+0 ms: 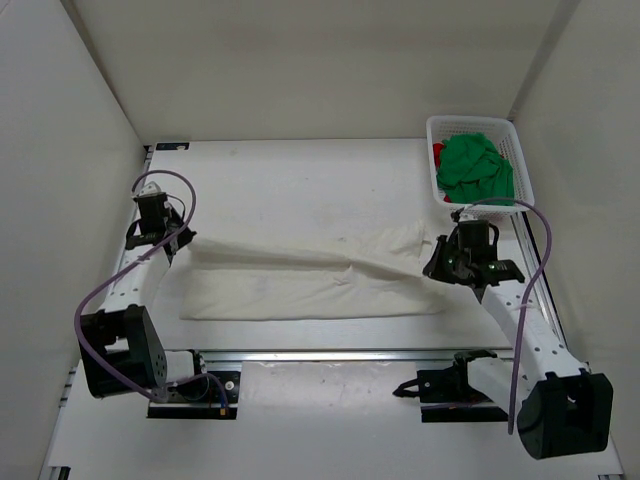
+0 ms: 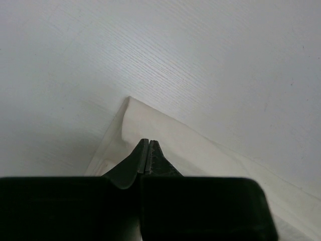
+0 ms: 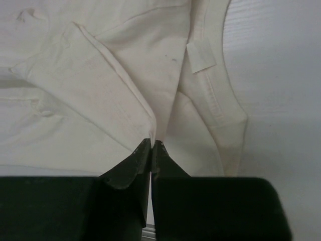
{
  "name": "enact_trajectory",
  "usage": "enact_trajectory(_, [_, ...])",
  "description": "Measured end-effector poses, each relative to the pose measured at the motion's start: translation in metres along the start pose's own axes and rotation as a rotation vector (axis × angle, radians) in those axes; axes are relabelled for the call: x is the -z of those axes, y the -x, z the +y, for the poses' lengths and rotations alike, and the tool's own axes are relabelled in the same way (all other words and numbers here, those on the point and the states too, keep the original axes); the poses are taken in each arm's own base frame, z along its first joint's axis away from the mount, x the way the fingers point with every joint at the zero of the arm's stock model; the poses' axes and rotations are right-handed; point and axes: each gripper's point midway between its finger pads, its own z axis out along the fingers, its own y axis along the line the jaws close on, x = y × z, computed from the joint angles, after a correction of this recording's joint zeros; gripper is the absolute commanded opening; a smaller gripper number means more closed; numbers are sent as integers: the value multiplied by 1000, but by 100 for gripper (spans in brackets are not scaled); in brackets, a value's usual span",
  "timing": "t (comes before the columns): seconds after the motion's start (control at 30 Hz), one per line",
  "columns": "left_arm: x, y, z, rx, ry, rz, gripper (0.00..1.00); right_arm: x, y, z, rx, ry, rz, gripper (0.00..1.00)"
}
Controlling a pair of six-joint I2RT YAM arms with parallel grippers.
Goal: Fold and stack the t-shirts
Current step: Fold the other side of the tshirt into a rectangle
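The cream-white t-shirt [image 1: 310, 285] lies stretched across the table between my two grippers, folded lengthwise. My left gripper [image 1: 183, 240] is shut on its left end; the left wrist view shows the fingertips [image 2: 149, 142] closed with the cloth [image 2: 200, 150] under them. My right gripper [image 1: 440, 258] is shut on a pinch of cloth near the collar [image 3: 220, 108], with the neck label [image 3: 201, 55] in sight. The green t-shirt [image 1: 476, 168] lies bunched in the basket, with the red t-shirt [image 1: 437, 152] peeking out at its left.
The white mesh basket [image 1: 518, 150] stands at the back right corner of the table. White walls close in on three sides. A metal rail [image 1: 340, 354] runs along the near edge by the arm bases.
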Motion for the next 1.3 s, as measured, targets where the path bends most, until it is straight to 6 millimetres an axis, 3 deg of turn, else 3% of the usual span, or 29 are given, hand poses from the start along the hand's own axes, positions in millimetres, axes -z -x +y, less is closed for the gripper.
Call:
enact_trajectory(0.23, [6, -17, 10, -16, 19, 12, 3, 0, -35, 5, -101, 70, -26, 0])
enact_trajectory(0.27, [6, -20, 12, -13, 21, 19, 6, -3, -44, 2, -123, 68, -21, 0])
enact_trajectory(0.3, [6, -22, 13, -5, 20, 28, 18, -5, -52, -1, -145, 63, -9, 1])
enact_trajectory(0.4, [3, -29, 22, 39, 18, 47, 35, -13, -68, -13, -221, 40, 19, 16])
enact_trajectory(0.47, [1, -38, 30, 75, 24, 69, 42, -14, -70, -18, -257, 29, 24, 28])
enact_trajectory(0.5, [0, -44, 35, 97, 31, 81, 53, -14, -68, -19, -266, 26, 17, 33])
enact_trajectory(0.57, [1, -51, 44, 136, 41, 97, 57, -13, -63, -20, -261, 15, -1, 37])
enact_trajectory(0.6, [3, -52, 46, 156, 45, 94, 54, -11, -60, -19, -248, 9, -9, 35])
enact_trajectory(0.67, [6, -45, 44, 177, 40, 65, 47, -7, -48, -11, -203, 12, -34, 19])
enact_trajectory(0.7, [9, -40, 37, 171, 19, 42, 43, -4, -40, -5, -174, 21, -51, 8])
enact_trajectory(0.77, [15, -34, 15, 144, -41, 4, 40, -4, -27, 11, -115, 44, -56, 0])
enact_trajectory(0.87, [25, -35, -33, 52, -156, -25, 40, -13, -3, 42, -22, 93, -45, 0])
enact_trajectory(1.0, [38, -57, -92, -58, -305, -11, 40, -53, 11, 77, 91, 142, -3, 15])
enact_trajectory(1.13, [34, -75, -109, -80, -355, 15, 37, -89, 11, 83, 142, 137, 52, 25])
enact_trajectory(1.3, [21, -122, -99, -103, -341, 109, 37, -114, 13, 85, 172, 132, 73, 33])
